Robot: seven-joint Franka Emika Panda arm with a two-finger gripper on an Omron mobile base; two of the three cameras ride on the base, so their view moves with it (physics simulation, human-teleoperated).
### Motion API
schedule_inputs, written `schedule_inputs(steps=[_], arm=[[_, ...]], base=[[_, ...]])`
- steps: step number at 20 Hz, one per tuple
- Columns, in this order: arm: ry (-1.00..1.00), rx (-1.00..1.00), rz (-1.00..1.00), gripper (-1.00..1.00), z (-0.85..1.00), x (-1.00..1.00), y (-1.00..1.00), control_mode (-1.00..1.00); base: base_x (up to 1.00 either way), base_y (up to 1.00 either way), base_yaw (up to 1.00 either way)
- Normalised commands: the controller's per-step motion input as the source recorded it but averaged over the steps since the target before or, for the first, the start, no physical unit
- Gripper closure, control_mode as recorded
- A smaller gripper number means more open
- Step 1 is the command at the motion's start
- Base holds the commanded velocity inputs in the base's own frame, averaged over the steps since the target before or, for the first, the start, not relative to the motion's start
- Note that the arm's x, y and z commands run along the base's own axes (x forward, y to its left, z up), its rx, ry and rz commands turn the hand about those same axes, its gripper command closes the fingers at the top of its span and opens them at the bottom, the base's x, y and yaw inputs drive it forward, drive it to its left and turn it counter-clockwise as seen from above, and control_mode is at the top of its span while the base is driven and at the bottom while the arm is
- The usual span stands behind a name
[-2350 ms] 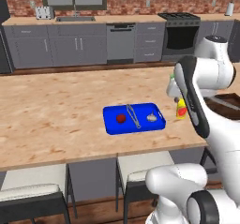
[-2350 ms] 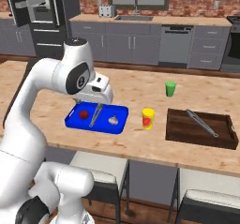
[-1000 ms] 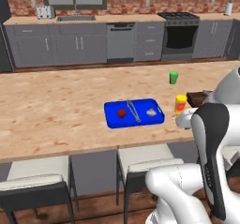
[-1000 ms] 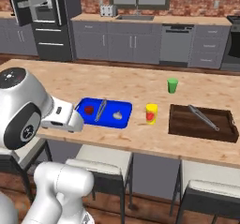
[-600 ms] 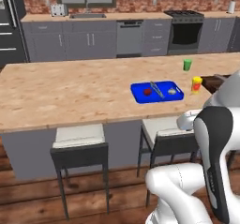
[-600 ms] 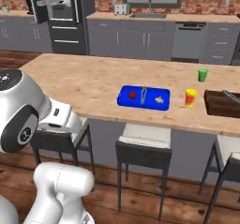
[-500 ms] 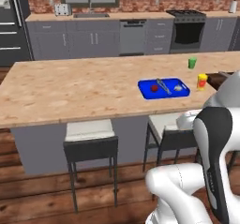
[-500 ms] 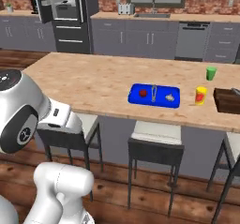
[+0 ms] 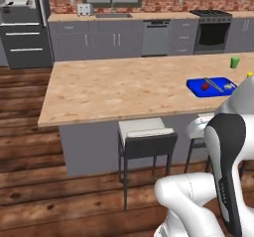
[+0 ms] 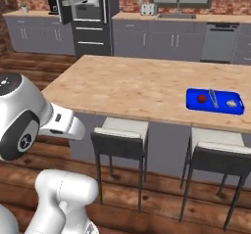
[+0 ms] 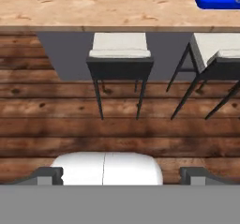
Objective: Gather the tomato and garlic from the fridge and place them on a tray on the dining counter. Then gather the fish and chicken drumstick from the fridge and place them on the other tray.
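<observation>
A wide light-wood counter (image 9: 124, 89) crosses the middle of the left base view on a grey base. Stools with pale cushions (image 9: 145, 132) stand against its near side on a dark plank floor (image 9: 49, 191). Along the top of the frame runs a red brick wall (image 9: 163, 0) above grey cabinets (image 9: 106, 42), with a dishwasher (image 9: 155, 37) and black oven (image 9: 213, 32) toward the upper right. A steel fridge (image 10: 88, 12) stands open at the upper left of the right base view.

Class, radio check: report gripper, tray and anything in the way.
Gripper open, empty. Blue tray on the dining counter holds tomato and garlic. Stools stand against the counter. Fridge door open.
</observation>
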Motion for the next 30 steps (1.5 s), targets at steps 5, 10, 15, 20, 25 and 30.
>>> schedule_inputs(steps=[5,10,15,20,25,30], arm=[[0.0,0.0,0.0,-1.0,0.0,0.0,0.0,1.0],[0.0,0.0,0.0,-1.0,0.0,0.0,0.0,1.0],[0.0,0.0,0.0,-1.0,0.0,0.0,0.0,1.0],[0.0,0.0,0.0,-1.0,0.0,0.0,0.0,1.0],[0.0,0.0,0.0,-1.0,0.0,0.0,0.0,1.0],[0.0,0.0,0.0,-1.0,0.0,0.0,0.0,1.0]], base=[[0.12,1.0,0.0],[0.29,1.0,0.0],[0.37,1.0,0.0],[0.36,1.0,0.0],[0.67,1.0,0.0],[0.97,1.0,0.0]])
